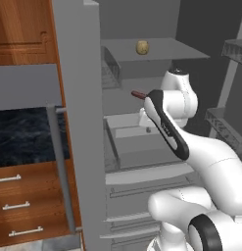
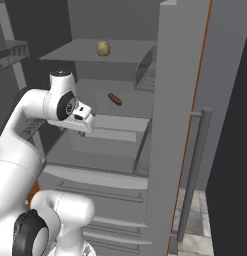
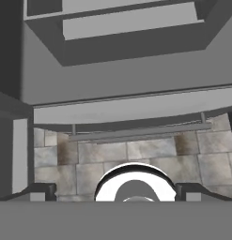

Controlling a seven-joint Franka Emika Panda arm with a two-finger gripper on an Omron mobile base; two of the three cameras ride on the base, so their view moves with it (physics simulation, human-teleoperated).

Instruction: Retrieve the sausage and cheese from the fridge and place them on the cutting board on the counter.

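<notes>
Inside, the fridge (image 1: 78, 122) stands open, its grey door swung out toward the camera with the long bar handle (image 1: 61, 171) running down its edge. On the upper shelf (image 1: 161, 49) sits the cheese (image 1: 142, 47), a small pale yellow chunk, alone and well apart from everything else. One shelf lower lies the sausage (image 2: 115, 99), a short dark red-brown cylinder resting flat on the shelf; from the left base view just its end (image 1: 138, 94) shows beside the arm's white wrist. The arm reaches into the fridge above the top drawer, below the sausage and not touching it.

The tool (image 3: 115, 191) points downward: the hand view looks past the drawer fronts and the lower fridge ledge to the tiled floor (image 3: 150, 159). Its two dark fingertips (image 3: 40, 191) sit far out at either side of that view, so the jaws stand wide with nothing between them.

To the left of the fridge, the black marble-look bench (image 1: 24, 137) runs over reddish-brown wooden drawers (image 1: 24, 206) with silver pulls.
</notes>
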